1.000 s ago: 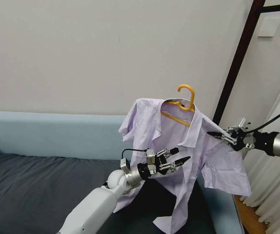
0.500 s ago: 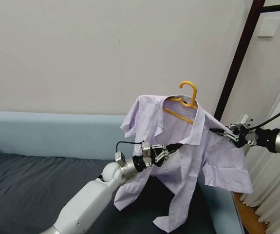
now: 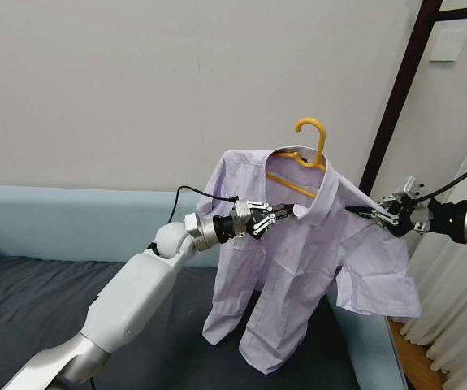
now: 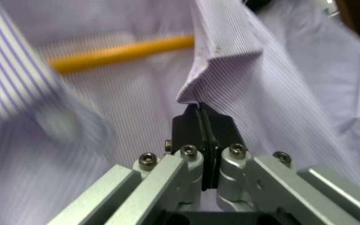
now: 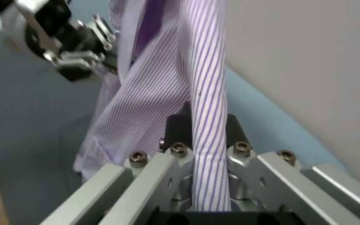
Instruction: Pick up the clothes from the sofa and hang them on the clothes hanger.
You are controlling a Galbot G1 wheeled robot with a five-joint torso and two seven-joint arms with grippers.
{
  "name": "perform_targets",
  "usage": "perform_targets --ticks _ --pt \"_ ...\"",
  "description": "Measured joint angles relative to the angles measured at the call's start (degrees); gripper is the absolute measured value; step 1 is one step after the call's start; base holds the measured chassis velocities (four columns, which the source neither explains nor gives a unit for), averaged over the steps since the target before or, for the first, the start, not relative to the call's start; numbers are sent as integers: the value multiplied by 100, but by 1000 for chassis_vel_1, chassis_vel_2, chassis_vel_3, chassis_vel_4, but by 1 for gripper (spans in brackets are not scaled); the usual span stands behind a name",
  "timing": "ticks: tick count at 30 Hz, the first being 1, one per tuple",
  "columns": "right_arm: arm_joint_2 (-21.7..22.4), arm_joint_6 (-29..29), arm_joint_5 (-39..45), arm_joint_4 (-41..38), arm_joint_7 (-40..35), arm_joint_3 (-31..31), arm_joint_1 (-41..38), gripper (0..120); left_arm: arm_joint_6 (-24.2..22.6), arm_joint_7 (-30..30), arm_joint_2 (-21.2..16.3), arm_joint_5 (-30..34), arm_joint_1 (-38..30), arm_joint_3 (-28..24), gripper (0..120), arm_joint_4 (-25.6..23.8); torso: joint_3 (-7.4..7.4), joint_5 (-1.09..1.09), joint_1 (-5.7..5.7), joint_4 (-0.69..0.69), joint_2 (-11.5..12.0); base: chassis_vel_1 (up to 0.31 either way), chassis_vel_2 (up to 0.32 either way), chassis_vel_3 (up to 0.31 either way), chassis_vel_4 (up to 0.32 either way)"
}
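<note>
A lilac striped shirt (image 3: pixel 298 268) hangs in the air on a yellow hanger (image 3: pixel 308 158), above the right end of the sofa (image 3: pixel 71 236). My left gripper (image 3: pixel 286 214) is shut on the shirt's front edge just below the collar; the left wrist view has its fingertips (image 4: pixel 203 129) pinched on the fabric (image 4: pixel 273 70) under the yellow hanger bar (image 4: pixel 123 52). My right gripper (image 3: pixel 361 214) is shut on the shirt's right shoulder; in the right wrist view a fold of striped cloth (image 5: pixel 205 108) runs between its fingers, with the left gripper (image 5: pixel 95 51) farther off.
The light-blue sofa with a dark grey seat (image 3: pixel 46 317) fills the lower left. A dark wooden post (image 3: pixel 395 97) leans up at the right against the white wall. White curtain folds (image 3: pixel 452 325) hang at the far right.
My left arm has lifted and reached further up, moving from the shirt's lower front to its collar edge and closing there. The shirt now hangs straighter. The right gripper rose a little.
</note>
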State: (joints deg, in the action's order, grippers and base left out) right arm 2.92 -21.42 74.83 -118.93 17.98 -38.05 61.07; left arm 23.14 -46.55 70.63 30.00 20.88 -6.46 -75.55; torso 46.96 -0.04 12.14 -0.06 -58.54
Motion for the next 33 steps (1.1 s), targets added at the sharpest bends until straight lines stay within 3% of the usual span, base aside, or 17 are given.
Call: perform_targets --ticks 9,15,19,26,29,33 --pt "256 -584 970 -161 -208 79 -341 1 -69 711 38 213 91 -79 0 -33 0 1 0 0 0 0 0 0 0" --pt "534 -653 1291 -122 -216 108 -567 1 -107 759 10 421 -149 -136 0 -106 0 1 0 0 0 0 0 0 0" --pt "747 -858 1863 -83 -720 111 -852 1 -121 742 96 454 -268 -212 0 -98 -1 0 0 -1 0 0 0 0 0" --pt "666 -870 1990 -40 -1013 105 -947 1 -75 991 145 498 -73 -310 0 -164 0 1 0 0 0 0 0 0 0" --pt "499 -654 1937 -85 -1237 43 -912 1 90 1626 115 608 225 -403 0 -317 -1 0 0 -1 0 0 0 0 0" --pt "277 -372 1549 -57 -1208 -12 -692 1 285 2112 111 601 633 -318 11 -469 0 -1 0 0 0 0 0 0 0"
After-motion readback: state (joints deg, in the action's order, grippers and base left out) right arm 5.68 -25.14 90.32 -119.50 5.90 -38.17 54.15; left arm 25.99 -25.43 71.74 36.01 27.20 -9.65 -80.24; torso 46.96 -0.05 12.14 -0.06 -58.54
